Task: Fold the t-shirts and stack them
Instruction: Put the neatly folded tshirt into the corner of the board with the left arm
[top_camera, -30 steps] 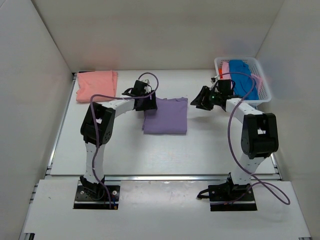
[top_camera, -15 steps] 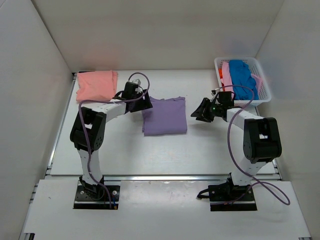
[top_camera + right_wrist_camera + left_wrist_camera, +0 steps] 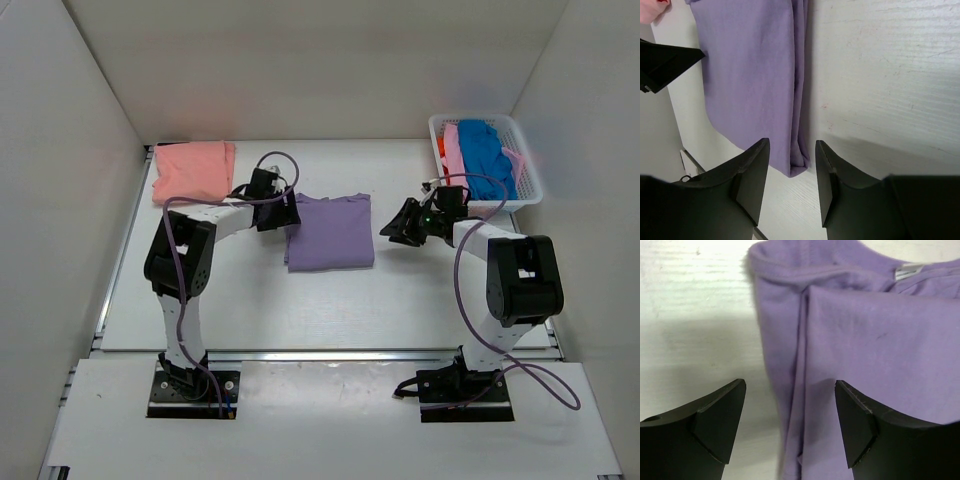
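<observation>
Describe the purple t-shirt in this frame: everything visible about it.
The lavender t-shirt is soft knit cloth, folded into a neat rectangle lying flat at the middle of the white table, collar and white neck label toward the far side. The left gripper's open fingers straddle its left edge; nothing grips it.

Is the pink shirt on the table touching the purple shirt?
Apart. The top view shows bare white table between the salmon-pink shirt at the far left and the purple shirt in the middle.
</observation>
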You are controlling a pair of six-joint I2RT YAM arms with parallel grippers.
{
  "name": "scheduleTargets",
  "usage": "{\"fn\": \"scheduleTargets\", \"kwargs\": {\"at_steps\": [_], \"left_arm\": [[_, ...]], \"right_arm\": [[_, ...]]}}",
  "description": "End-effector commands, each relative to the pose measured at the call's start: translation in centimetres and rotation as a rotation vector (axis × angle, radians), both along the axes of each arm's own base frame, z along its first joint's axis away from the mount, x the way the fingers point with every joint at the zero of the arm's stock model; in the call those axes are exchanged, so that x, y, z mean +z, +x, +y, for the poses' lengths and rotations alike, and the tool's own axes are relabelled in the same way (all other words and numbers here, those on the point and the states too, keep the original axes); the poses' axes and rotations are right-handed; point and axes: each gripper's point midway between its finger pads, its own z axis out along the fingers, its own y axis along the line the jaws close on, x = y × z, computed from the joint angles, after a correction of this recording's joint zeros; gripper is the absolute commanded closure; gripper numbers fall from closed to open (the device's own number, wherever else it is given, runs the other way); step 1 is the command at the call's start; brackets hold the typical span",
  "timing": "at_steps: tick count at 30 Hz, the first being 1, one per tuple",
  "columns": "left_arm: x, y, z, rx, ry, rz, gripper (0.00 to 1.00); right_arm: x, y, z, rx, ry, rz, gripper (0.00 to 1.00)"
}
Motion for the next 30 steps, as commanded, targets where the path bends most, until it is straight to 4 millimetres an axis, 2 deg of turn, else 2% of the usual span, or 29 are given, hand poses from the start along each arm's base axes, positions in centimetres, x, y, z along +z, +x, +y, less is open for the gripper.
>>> {"fn": "scheduleTargets", "kwargs": {"at_steps": [1,4,8,17,18,19,22,24,26,27,29,30], "left_arm": [[-0.8,-0.1,-0.6,-0.020,0.045,0.018,0.17],[-2.1,-0.7,-1.1,-0.036,0.066,0.057,0.17],[-2.9,-0.9,-1.2,-0.039,0.073,0.079,0.17],[-2.2,-0.7,-2.6,-0.066,0.088,0.061,0.32],[-3.1,-1.4,-3.0,-0.083,0.104,0.085,0.33],[-3.1,-1.2,-3.4,-0.088,0.102,0.081,0.35],[-3.6,-1.4,-3.5,-0.078,0.080,0.101,0.56],[-3.4,-1.3,-3.7,-0.071,0.067,0.102,1.00],[-3.1,-0.4,-2.4,-0.047,0.089,0.088,1.00],[-2.4,0.0,-2.7,-0.068,0.098,0.073,1.00],[0.3,2.5,-1.1,-0.054,0.134,-0.006,1.00],[0.7,3.0,-0.5,-0.054,0.141,-0.015,1.00]], "right_arm": [[1.9,0.6,-0.1,0.001,0.021,-0.078,0.61],[1.6,0.4,-0.1,0.001,0.022,-0.078,0.61],[1.5,0.3,-0.3,-0.009,0.034,-0.071,0.62],[1.2,0.1,-0.4,-0.010,0.040,-0.070,0.62],[1.5,0.1,-0.4,-0.015,0.045,-0.073,0.62],[1.3,0.1,-0.5,-0.019,0.044,-0.069,0.62],[1.6,-0.1,-0.7,-0.020,0.049,-0.077,0.62],[1.6,-0.1,-0.9,-0.025,0.044,-0.077,0.62],[1.8,-0.2,-1.1,-0.024,0.054,-0.080,0.62],[2.2,-0.3,-1.1,-0.019,0.058,-0.088,0.62],[2.6,-0.3,-1.2,-0.015,0.061,-0.097,0.63],[3.1,-0.5,-1.1,-0.006,0.066,-0.111,0.62]]}}
